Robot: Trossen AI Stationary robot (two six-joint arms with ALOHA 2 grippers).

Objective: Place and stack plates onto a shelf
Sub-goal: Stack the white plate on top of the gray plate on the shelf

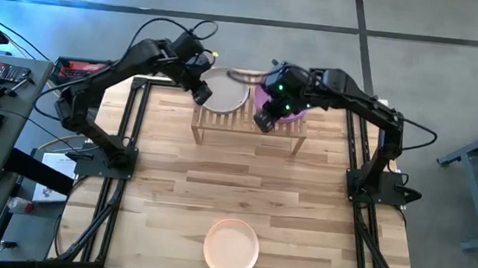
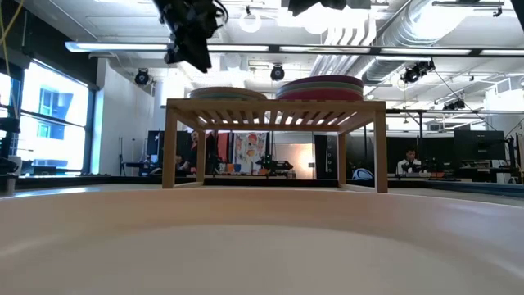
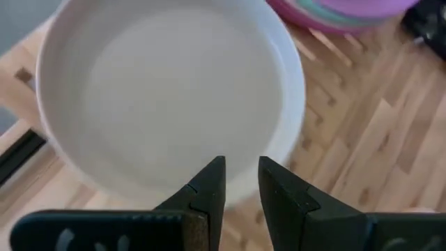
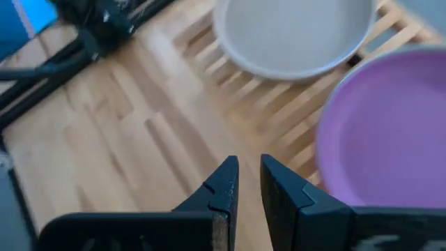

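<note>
A grey-beige plate (image 1: 224,89) (image 3: 167,90) (image 4: 293,35) lies flat on the left half of the bamboo shelf (image 1: 248,128) (image 2: 274,111). On the right half sits a stack of plates (image 2: 319,86) with a purple one (image 4: 390,139) (image 1: 284,99) on top. A peach plate (image 1: 231,246) (image 2: 262,246) rests on the table near its near edge. My left gripper (image 1: 201,94) (image 3: 242,174) hovers over the grey-beige plate's left rim, open by a narrow gap. My right gripper (image 1: 264,119) (image 4: 249,174) hangs over the shelf's slats beside the purple plate, also narrowly open.
The shelf stands at the table's far side, on short legs, with open space beneath it in the low view. The wooden tabletop (image 1: 243,186) stretches between the shelf and the peach plate. Black frame rails (image 1: 125,141) run along both table sides.
</note>
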